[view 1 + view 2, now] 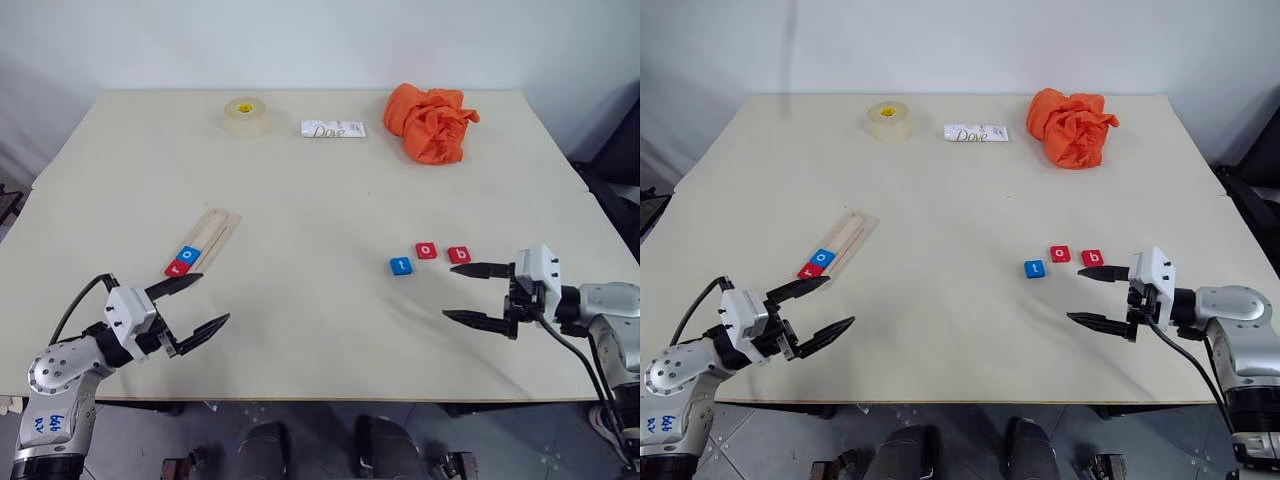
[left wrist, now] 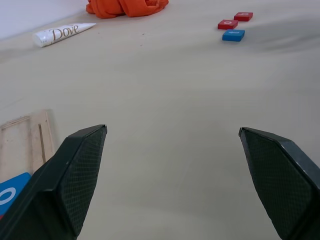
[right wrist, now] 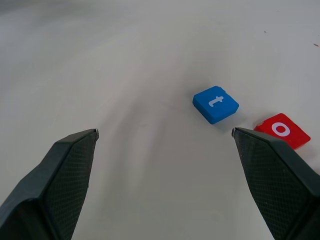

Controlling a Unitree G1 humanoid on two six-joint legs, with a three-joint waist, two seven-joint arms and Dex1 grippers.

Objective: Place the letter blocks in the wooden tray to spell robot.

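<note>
So, two tiles sat in the tray and three waited by the right gripper

Lower left of the head view, the left gripper (image 1: 195, 305) stood wide and empty just below the wooden tray (image 1: 212, 235), which ran diagonally up-right with a red r (image 1: 176, 267) and blue o (image 1: 188, 254) at its near end. Lower right, the right gripper (image 1: 478, 293) gaped empty, nearer to the red b (image 1: 459, 255), red o (image 1: 427, 250) and blue t (image 1: 401, 266) just up-left of it
</note>
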